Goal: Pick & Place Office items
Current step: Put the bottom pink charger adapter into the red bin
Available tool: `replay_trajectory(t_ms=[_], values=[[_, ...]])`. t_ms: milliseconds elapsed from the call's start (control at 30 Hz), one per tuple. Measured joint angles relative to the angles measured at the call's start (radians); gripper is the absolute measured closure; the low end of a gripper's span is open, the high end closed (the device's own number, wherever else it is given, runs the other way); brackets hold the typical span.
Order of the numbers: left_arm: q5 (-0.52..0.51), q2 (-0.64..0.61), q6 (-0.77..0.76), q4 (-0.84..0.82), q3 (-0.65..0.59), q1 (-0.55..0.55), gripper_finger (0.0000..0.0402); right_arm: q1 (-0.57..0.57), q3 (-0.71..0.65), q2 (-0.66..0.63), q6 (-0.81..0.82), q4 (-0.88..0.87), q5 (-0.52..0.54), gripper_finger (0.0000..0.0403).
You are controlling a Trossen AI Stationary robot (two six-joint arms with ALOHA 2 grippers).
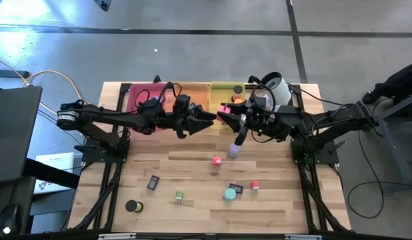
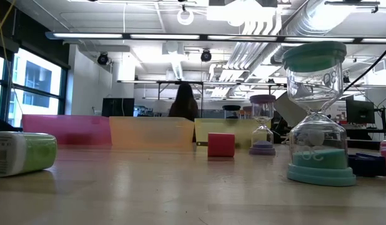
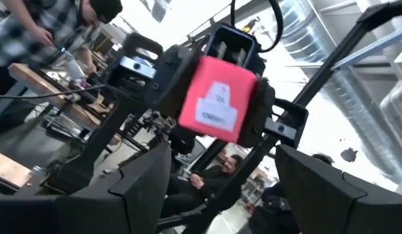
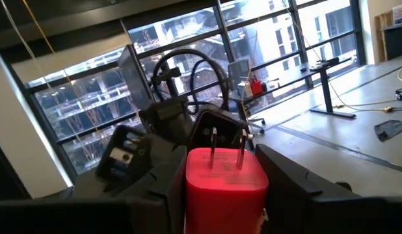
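Right gripper (image 4: 227, 195) is clamping a red cube-shaped charger (image 4: 226, 188) — you can see its two metal prongs pointing away from the wrist — and holding it up in the air over the middle of the back of the table (image 1: 193, 167), just in front of the yellow tray (image 1: 193, 93). Facing it, the left gripper (image 3: 220, 195) is standing with its fingers spread and nothing between them, its tips almost meeting the right one's, and its camera is looking straight at the charger's labelled face. Judging from this, you are setting up a hand-over between the arms. Further out, the other items are lying loose on the front half of the table: a small red cube (image 1: 216, 161), a purple sand timer (image 1: 233, 151), a teal one (image 1: 230, 194), a green roll (image 1: 179, 196). Watch the transfer — if the right jaws are letting go before the left ones are closing, the charger is likely dropping onto the table, and a crooked approach could be knocking fingertips together.
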Motion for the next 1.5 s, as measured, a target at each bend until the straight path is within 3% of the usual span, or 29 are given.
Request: replay_trajectory(t_ms=[300, 433, 633, 867, 1233, 1500], values=[[0.010, 0.000, -0.078, 0.018, 0.000, 0.012, 0.0067, 0.000, 0.000, 0.001, -0.029, 0.011, 0.004, 0.0260], [-0.078, 0.000, -0.080, 0.076, 0.000, 0.012, 0.0045, -0.008, 0.000, 0.024, -0.067, 0.115, 0.004, 0.0260], [-0.159, -0.001, -0.032, 0.214, 0.000, 0.010, 0.0042, -0.025, 0.000, 0.074, -0.157, 0.262, -0.021, 0.0260], [-0.168, -0.001, -0.186, 0.228, 0.001, 0.013, 0.0042, -0.095, 0.000, 0.094, -0.125, 0.328, -0.137, 0.0260], [-0.129, -0.001, -0.340, 0.227, 0.001, 0.020, 0.0042, -0.182, 0.002, 0.130, 0.019, 0.331, -0.340, 0.0260], [-0.038, -0.001, -0.395, 0.226, 0.000, 0.037, 0.0042, -0.190, 0.002, 0.153, 0.051, 0.345, -0.363, 0.0260]])
